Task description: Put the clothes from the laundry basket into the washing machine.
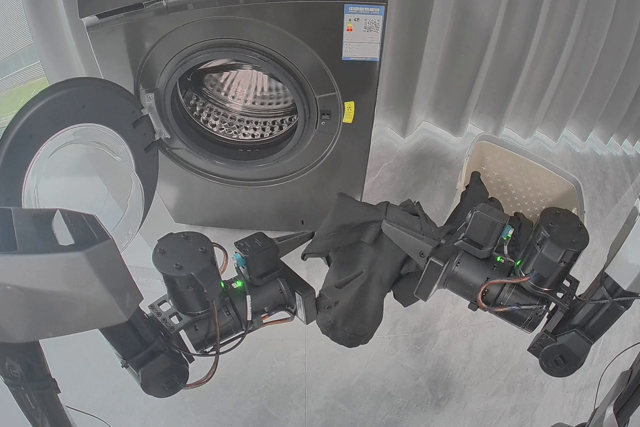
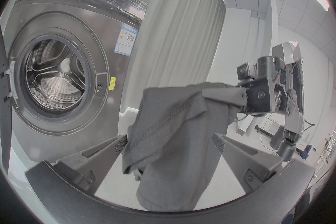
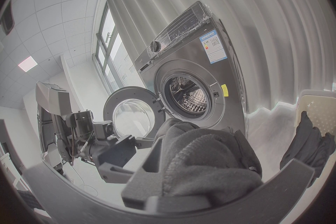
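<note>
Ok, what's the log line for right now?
right gripper: holding dark garment | left gripper: open, garment between fingers | washer door: open | basket: more clothes

- Staged laundry corner in an office-like test room.
- A washing machine (image 1: 233, 81), film over its panel, stands at the head view's upper left.
- Pleated floor-length curtains (image 1: 520, 15) behind; pale tiled floor (image 1: 427, 368).
- Grid ceiling (image 3: 59, 0) with panel light (image 3: 28, 63).
</note>
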Tool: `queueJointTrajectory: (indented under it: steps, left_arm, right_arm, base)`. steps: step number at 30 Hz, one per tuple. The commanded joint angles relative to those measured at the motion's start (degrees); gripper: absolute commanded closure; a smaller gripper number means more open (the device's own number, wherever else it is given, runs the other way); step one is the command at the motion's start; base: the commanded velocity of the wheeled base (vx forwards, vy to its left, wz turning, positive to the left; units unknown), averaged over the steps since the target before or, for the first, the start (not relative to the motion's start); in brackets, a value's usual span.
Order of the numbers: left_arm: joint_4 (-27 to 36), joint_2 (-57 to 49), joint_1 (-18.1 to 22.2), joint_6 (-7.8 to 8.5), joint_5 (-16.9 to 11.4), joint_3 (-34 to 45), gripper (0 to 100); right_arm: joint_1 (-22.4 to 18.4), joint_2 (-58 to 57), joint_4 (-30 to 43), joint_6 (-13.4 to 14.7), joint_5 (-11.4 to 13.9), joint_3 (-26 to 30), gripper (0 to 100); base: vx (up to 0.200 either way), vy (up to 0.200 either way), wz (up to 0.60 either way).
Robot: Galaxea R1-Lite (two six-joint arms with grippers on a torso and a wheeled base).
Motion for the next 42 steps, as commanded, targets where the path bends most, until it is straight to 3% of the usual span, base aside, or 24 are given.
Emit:
queueJointTrajectory:
  steps: [1, 14, 27, 34, 42]
  left_arm:
    - [-0.05, 2.03, -0.81, 0.24, -0.21, -0.43, 0]
    - [-0.05, 7.57, -2.57, 1.12, -0.12, -6.85, 0]
    - [-0.05, 10.74, -3.45, 0.86, -0.21, -12.56, 0]
    - [-0.14, 11.26, -5.2, 0.86, -0.29, -13.26, 0]
    - [-0.05, 13.9, -5.03, 0.68, -0.12, -18.71, 0]
  right_arm:
    - [0.11, -0.25, -0.01, -0.01, 0.01, -0.41, 100]
    - [1.26, 0.02, -0.1, 0.61, -0.34, -0.94, 100]
    - [1.78, 0.19, -0.1, 0.96, -0.43, -1.38, 100]
    - [1.26, 1.25, -0.1, 2.02, -2.45, -2.52, 100]
    - [1.52, 1.51, -0.1, 2.45, -2.71, -2.79, 100]
  base:
    - [0.0, 0.0, 0.0]
    - [0.0, 0.0, 0.0]
    - [0.0, 0.0, 0.0]
    - [0.0, 0.0, 0.0]
    - [0.0, 0.0, 0.0]
